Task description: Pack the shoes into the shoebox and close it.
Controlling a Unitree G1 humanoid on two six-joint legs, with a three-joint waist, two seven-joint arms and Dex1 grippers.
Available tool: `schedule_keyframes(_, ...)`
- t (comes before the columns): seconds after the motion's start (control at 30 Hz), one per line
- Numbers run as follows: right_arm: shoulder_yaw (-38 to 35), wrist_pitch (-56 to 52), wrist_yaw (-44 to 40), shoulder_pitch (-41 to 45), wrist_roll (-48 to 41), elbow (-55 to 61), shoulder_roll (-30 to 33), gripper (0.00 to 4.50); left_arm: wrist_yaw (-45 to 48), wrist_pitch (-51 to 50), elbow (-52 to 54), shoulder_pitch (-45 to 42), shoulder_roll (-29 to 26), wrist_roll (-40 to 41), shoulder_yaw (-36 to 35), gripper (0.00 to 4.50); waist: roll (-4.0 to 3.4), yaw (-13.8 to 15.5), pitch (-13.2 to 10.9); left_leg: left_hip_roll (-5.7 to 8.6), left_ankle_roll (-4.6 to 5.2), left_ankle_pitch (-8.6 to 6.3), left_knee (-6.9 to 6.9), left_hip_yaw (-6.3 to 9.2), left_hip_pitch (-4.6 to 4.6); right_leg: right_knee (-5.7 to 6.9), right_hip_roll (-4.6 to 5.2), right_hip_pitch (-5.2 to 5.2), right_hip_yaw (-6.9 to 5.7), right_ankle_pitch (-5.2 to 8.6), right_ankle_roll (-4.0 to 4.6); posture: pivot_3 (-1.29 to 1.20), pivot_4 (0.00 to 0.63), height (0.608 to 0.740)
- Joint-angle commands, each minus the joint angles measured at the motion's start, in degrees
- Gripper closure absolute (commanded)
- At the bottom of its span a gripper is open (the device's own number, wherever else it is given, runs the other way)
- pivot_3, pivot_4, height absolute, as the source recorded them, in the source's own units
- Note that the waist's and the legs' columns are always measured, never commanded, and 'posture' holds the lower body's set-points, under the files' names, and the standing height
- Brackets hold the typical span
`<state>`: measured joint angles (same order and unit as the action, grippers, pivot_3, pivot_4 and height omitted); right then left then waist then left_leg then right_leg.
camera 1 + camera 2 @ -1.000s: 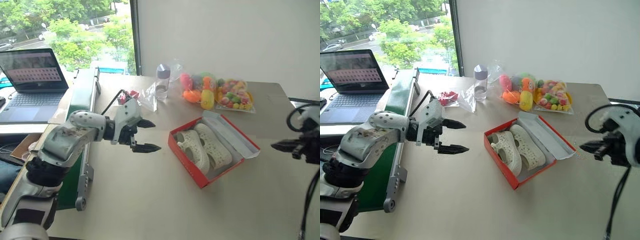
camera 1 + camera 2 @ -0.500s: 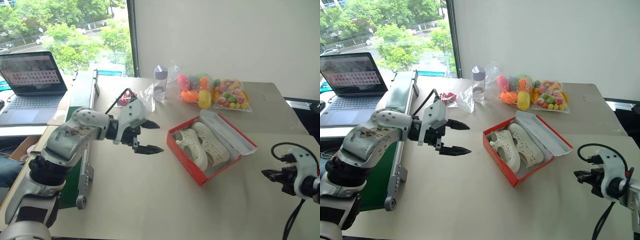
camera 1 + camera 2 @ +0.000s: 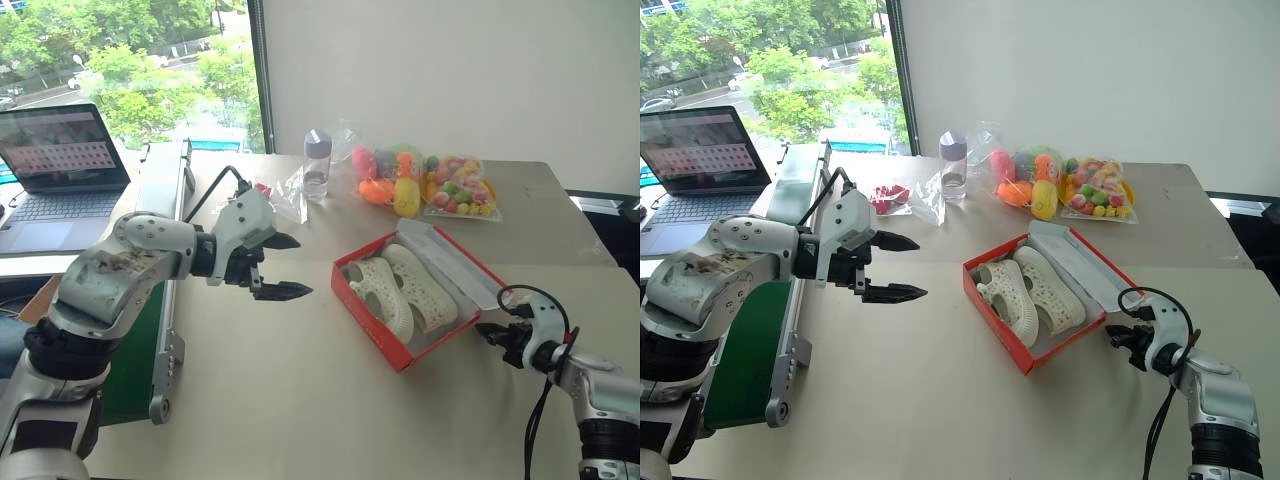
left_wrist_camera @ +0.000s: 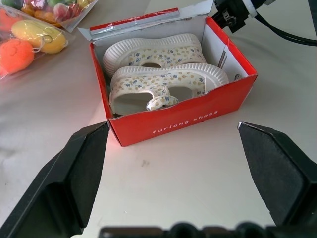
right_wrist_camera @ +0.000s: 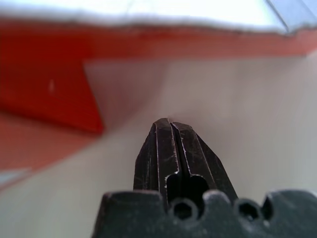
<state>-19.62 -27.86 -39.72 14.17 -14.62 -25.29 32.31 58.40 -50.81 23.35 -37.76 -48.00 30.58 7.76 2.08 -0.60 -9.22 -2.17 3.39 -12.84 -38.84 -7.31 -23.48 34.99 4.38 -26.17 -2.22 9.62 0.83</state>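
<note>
The red-orange shoebox stands open on the table, right of centre, its lid flap laid back on the far right side. Both cream shoes lie side by side inside it. My left gripper hovers open and empty to the left of the box and points at it; in the left wrist view the shoes and the red front wall lie ahead between the fingers. My right gripper is shut and empty, low over the table just off the box's near right side, its tip pointing at the red wall.
Bags of colourful toys and a clear bottle stand at the back of the table. A small bag with something red lies behind my left gripper. A laptop and a green rail flank the table's left edge.
My right arm has dropped from mid-air at the right edge down to the table beside the box, gripper still shut. My left gripper has stayed about where it was, open.
</note>
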Motion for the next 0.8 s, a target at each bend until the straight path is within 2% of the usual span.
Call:
schedule_keyframes(0.03,-3.7,6.6,2.8,3.9,-1.7,-8.2,-0.4,4.5,-1.1,-1.6,3.2,0.0,-0.9,1.4,-2.2,0.06,0.0,-0.1,0.0,0.01,0.01,0.01,0.0,0.02,0.0,0.0,0.0,0.02,0.0,0.0,0.0,0.0,0.15,0.74)
schedule_keyframes(0.13,-6.4,10.4,2.2,7.9,-4.7,-15.1,-1.8,4.5,-2.0,-2.9,3.9,-0.7,-0.9,2.0,-2.2,0.06,0.0,-0.1,0.0,0.06,0.02,0.01,0.0,0.07,-0.01,-0.01,-0.01,0.03,0.02,-0.03,-0.05,0.0,0.15,0.74)
schedule_keyframes(0.33,-11.1,12.3,-1.6,11.5,-11.9,-19.4,-3.6,4.5,-2.4,-3.7,4.2,-1.2,-0.9,2.1,-2.1,0.06,-0.01,-0.3,0.0,0.08,0.05,0.03,0.03,0.1,-0.02,-0.01,-0.03,0.03,0.04,-0.13,-0.22,0.0,0.15,0.74)
schedule_keyframes(0.57,-20.3,7.1,-5.2,12.3,-25.3,-13.3,-2.8,4.5,-1.9,-3.9,4.3,-1.7,-1.2,2.0,-1.5,0.06,-0.02,-0.2,0.0,0.1,0.06,0.04,0.02,0.1,0.0,0.0,-0.02,0.04,0.08,-0.29,-0.48,0.0,0.15,0.74)
schedule_keyframes(0.8,-21.9,-3.7,-7.0,10.0,-35.1,-1.1,-2.0,4.5,-1.0,-3.0,3.2,-2.1,-1.5,1.1,-0.9,0.06,-0.04,-0.2,0.0,0.09,0.06,0.04,0.05,0.12,-0.02,-0.01,-0.02,0.03,0.07,-0.29,-0.47,0.0,0.15,0.74)
